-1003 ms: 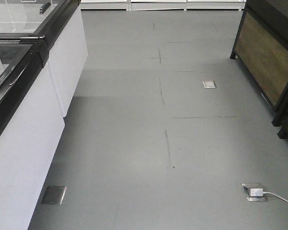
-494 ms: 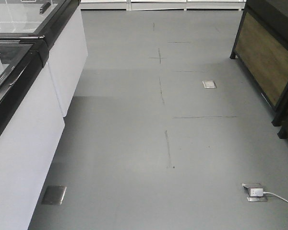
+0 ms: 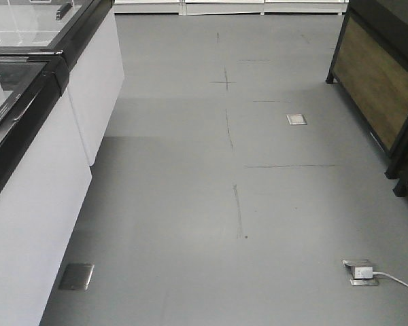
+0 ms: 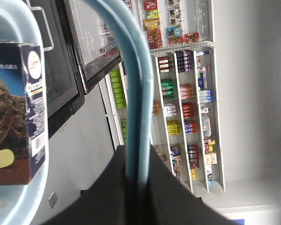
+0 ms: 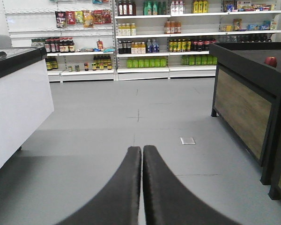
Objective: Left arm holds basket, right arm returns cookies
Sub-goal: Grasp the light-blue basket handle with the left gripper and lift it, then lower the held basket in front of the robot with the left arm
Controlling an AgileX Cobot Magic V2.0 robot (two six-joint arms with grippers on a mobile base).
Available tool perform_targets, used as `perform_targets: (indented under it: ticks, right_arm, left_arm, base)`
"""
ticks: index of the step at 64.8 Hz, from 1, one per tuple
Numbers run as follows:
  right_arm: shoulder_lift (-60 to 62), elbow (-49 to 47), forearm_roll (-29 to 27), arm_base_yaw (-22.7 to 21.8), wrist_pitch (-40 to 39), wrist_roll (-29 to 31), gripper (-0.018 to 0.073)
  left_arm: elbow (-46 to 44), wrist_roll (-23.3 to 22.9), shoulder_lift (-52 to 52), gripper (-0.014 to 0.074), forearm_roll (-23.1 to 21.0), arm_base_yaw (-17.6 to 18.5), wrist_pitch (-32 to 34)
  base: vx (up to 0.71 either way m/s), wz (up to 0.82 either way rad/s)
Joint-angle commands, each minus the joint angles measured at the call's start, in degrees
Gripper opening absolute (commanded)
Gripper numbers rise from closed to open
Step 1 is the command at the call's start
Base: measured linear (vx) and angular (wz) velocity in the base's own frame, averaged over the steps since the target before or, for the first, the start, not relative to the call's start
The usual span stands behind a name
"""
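In the front view we are looking at a grey floor (image 3: pixel 190 204). A white freezer chest (image 3: pixel 34 204) with a black rim is standing at the left, a dark stand (image 3: pixel 374 81) with wooden panels at the right, and a white plug (image 3: pixel 362 272) is sitting in a floor socket. No arm is showing here.

In the left wrist view, the left gripper (image 4: pixel 136 152) is clamping the pale blue handle (image 4: pixel 138 84) of the basket (image 4: pixel 40 183); its dark fingers are pressing on the handle from both sides. The cookies (image 4: pixel 14 112) are lying inside the basket at the left edge of the picture, the carton touching the light blue rim, with the barcode turned to us. Behind, store shelves (image 4: pixel 187 103) with goods are appearing turned sideways.

In the right wrist view, the right gripper (image 5: pixel 142 150) is holding its two dark fingers (image 5: pixel 124 187) together, touching, with nothing between them. It is hanging above the floor, facing the shelves of bottles. The freezer chest is at the left and the dark stand at the right.
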State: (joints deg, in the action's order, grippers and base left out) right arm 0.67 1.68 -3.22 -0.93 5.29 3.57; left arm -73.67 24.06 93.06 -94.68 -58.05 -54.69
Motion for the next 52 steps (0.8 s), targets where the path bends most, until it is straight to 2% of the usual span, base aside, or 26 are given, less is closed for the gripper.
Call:
perform_targets:
  ticks: [1, 11, 19, 42, 47, 52]
  right_arm:
    - [0.57, -0.03, 0.18, -0.03, -4.42, -0.15, -0.0008]
    - [0.57, -0.03, 0.18, -0.03, -4.42, -0.15, -0.0008]
    - [0.57, -0.03, 0.18, -0.03, -4.42, -0.15, -0.0008]
    - [0.57, -0.03, 0.18, -0.03, -4.42, -0.15, -0.0008]
    - [0.57, -0.03, 0.18, -0.03, -4.42, -0.15, -0.0008]
    - [0.57, -0.03, 0.18, -0.03, -4.42, -0.15, -0.0008]
  left_arm:
    - [-4.51, 0.11, -2.61, -0.0008, -4.96, 1.98, -4.24]
    - [-8.67, -1.89, -2.91, -0.0008, -4.96, 7.64, -4.68]
    - [-11.52, -2.06, -2.97, -0.0008, -4.63, 15.75, -3.54]
    - [-11.68, 0.83, -2.80, -0.0008, -3.76, 45.81, 0.28]
    - [-11.68, 2.10, -2.80, -0.0008, -2.27, 51.36, 0.96]
    - [-11.68, 2.29, -2.80, -0.0008, 1.84, 56.85, 0.36]
  base:
    - [0.00, 0.00]
    - [0.00, 0.00]
    - [0.00, 0.00]
    - [0.00, 0.00]
    - [0.00, 0.00]
    - [0.00, 0.00]
